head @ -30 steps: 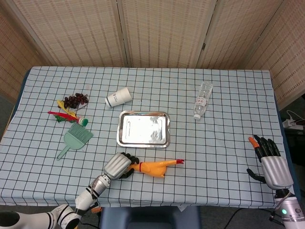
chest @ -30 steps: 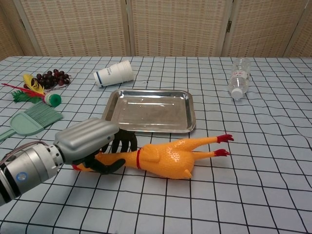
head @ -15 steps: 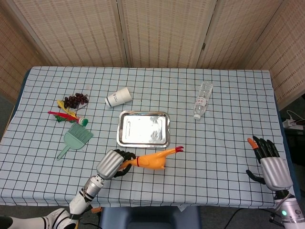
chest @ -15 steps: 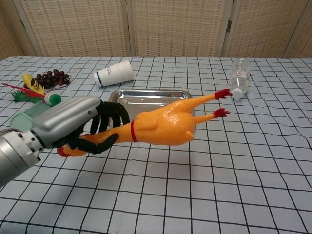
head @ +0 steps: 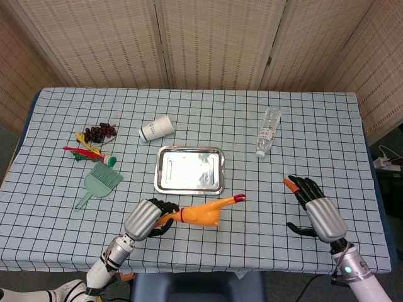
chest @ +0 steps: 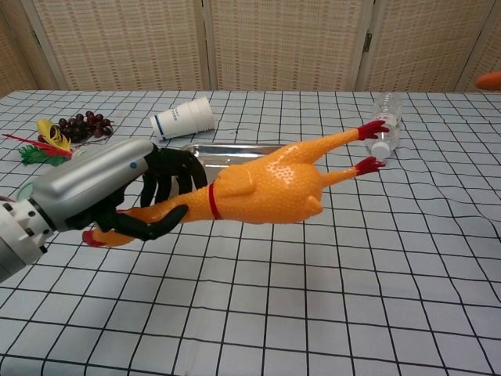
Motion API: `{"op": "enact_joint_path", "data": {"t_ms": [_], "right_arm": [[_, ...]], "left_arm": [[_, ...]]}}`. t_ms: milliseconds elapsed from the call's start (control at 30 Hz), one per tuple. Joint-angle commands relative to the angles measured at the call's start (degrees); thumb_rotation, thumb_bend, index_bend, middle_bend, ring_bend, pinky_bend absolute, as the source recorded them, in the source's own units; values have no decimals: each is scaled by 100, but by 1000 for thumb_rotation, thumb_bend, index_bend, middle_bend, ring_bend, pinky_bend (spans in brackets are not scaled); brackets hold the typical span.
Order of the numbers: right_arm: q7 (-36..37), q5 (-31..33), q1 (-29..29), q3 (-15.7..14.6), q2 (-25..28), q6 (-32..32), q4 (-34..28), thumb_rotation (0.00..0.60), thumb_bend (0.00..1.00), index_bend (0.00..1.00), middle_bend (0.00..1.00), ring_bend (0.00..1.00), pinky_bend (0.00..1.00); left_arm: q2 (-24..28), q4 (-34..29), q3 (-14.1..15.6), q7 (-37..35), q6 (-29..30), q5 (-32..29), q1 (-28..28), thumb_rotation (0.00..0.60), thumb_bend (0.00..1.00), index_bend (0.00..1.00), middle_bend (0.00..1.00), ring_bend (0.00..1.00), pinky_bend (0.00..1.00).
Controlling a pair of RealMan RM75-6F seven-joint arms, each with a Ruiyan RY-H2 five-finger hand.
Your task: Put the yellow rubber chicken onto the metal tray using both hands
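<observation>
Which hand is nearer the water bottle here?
Right. The right hand is open, below and right of the water bottle; the left hand grips the rubber chicken far left.

The chicken (head: 196, 215) hangs in the left hand (head: 143, 219), in front of the tray (head: 158, 178), right hand (head: 320, 214) well right.

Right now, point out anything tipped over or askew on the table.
The paper cup lies on its side behind the metal tray, and the water bottle lies flat to the tray's right. Nothing looks spilled or damaged.
</observation>
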Motion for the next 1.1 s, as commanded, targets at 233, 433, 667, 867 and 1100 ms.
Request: {"op": "enact_joint_path", "data": {"t_ms": [233,433,667,867,1100], "right_arm": [[-70,776,1271,480,203,-1834,-1270,600,151,0,0,0,0],[-496,1691,1913,710,54,-2591,-1489,600,152,0,0,0,0],[-991,2429,2260,781,-331,-2685,-1406,600,151,3,6,5,52],[-1139,3179,2556,788,-706,-2783,-1353,600,150,401,368,423,547],[-1353,3309,2685,730,-892,-2528,-1325,600,151,691,605,690,902]], "left_arm": [[35,-279,-93,381,-143,-118,-42,600,687,812,762,799,1000],[61,-337,-115,451,-177,-144,-52,600,687,812,763,800,1000],[88,-412,-109,459,-169,-106,-57,600,685,812,767,802,1000],[180,-565,-120,545,-106,-34,-50,600,685,812,768,802,1000],[224,-585,-110,532,-89,-21,-31,600,684,812,770,802,1000]]}}
